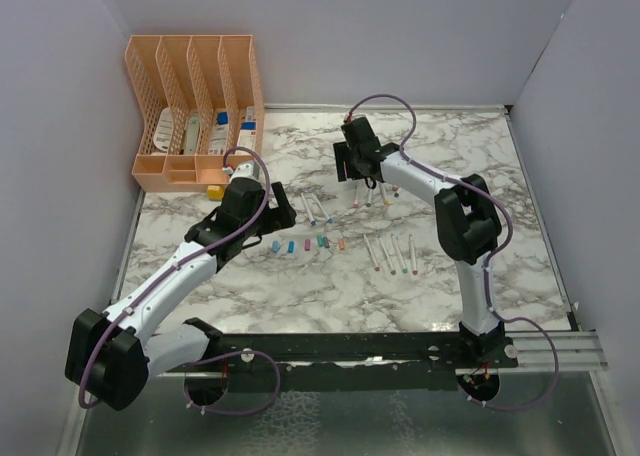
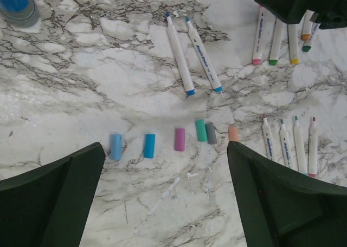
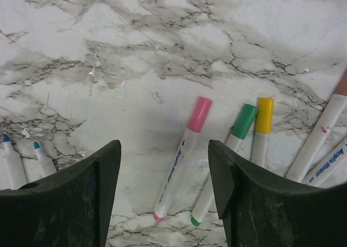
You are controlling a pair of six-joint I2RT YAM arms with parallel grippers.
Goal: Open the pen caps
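Left tool (image 2: 165, 147) wide open and empty, hanging over the row of six loose caps (image 2: 180, 139) near mid counter (image 1: 300, 296). Right tool (image 3: 164, 145) partly open, gripping nothing. Pink pen (image 3: 180, 160) lies flat between its fingers (image 3: 70, 203), cap toward 1 o'clock, butt toward 7. Green pen (image 3: 243, 121) and yellow pen (image 3: 264, 114) are just beside it at 3 o'clock, both capped. The green one slants in past the 3 o'clock finger, so its butt also sits in the gap. More pens at the 4 o'clock edge, one with a peach cap; can't tell about the rest. Six bare pens: two (image 2: 179, 57) at 12 o'clock of the cap row in the left wrist view, four (image 2: 283, 144) at 3 o'clock. My read: six done, at least four to go, pink next. Risks:

- Closing here could pinch pink and green together, or kick green into yellow.
- The pen is skewed to the fingers, so it may roll or twist out of a narrow pinch.
- The cap is small, so the left tool has little margin at the handover, and a short grip slips off it.
- A low left tool would scatter the loose caps.
- The arms work close together, so there's a clash risk.
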